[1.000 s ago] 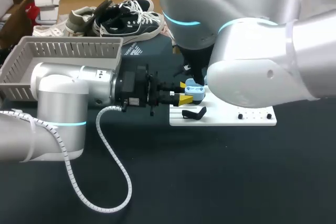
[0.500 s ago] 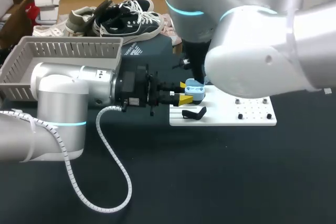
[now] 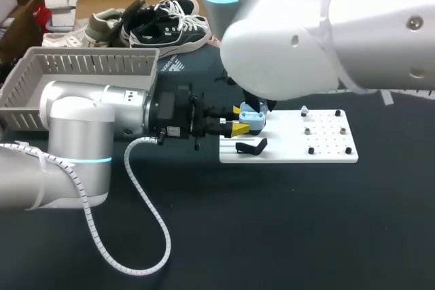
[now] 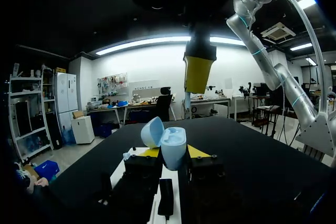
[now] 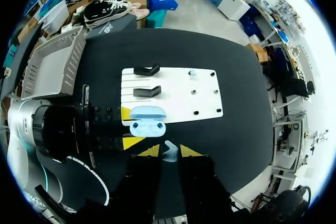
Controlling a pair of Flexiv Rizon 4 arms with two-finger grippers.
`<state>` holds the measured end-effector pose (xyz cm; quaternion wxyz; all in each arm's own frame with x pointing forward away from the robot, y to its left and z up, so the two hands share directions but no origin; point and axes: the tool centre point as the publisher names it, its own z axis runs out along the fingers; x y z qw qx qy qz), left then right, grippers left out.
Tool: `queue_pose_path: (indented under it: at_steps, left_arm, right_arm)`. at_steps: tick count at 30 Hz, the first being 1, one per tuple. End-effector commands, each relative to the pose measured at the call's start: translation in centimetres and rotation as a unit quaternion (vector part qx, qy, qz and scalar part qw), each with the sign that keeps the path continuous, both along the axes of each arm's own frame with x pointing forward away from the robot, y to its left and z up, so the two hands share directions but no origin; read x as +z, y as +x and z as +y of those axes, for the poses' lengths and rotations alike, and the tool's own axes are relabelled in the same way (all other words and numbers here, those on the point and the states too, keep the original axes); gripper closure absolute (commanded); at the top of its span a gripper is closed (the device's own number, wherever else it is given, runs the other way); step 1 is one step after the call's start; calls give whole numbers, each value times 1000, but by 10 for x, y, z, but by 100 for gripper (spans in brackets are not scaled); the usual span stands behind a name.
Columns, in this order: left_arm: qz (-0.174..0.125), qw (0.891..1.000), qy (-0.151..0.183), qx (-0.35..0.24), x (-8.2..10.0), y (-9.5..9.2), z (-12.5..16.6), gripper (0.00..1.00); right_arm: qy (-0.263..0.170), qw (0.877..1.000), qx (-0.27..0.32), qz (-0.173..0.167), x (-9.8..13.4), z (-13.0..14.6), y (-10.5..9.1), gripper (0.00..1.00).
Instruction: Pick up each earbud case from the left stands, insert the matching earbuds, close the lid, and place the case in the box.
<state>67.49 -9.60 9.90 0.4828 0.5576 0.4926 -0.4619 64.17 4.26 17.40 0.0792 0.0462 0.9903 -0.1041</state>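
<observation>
A light blue earbud case point(image 3: 253, 121) with its lid open is held level over the left end of the white board point(image 3: 292, 149). My left gripper point(image 3: 239, 119) is shut on it from two sides. In the left wrist view the case point(image 4: 171, 146) stands between the left gripper's point(image 4: 174, 153) yellow tips, and a yellow fingertip point(image 4: 198, 73) of my right arm hangs above it. My right gripper point(image 5: 169, 151) is shut on a pale earbud point(image 5: 169, 152) above and just beside the open case point(image 5: 147, 121).
Two black stands point(image 5: 146, 70) point(image 5: 146, 92) sit on the board's left part; small pegs and a pale piece point(image 3: 304, 110) are on its right part. A grey basket point(image 3: 47, 73) stands at the far left, with shoes point(image 3: 163, 26) behind it.
My right arm has swung up and to the left, uncovering the board's right part with its pegs. The left arm and the case have stayed put.
</observation>
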Motion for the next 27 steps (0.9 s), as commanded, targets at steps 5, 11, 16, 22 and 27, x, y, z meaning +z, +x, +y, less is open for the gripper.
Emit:
queue_pose_path:
  at_steps: [5,11,16,22,27]
  left_arm:
    - [0,1000,0,-1,-1,1,0,100]
    - [0,1000,0,-1,-1,1,0,100]
    - [0,1000,0,-1,-1,1,0,100]
    - [0,1000,0,-1,-1,1,0,100]
    - [-6,1000,-7,2,1,1,-5,100]
  right_arm:
    - [-2,1000,-3,12,0,2,4,100]
    - [-2,1000,-3,12,0,2,4,100]
    - [-1,999,-30,25,0,4,8,100]
    - [40,992,-104,61,1,1,17,100]
    - [44,988,-131,71,1,-5,20,100]
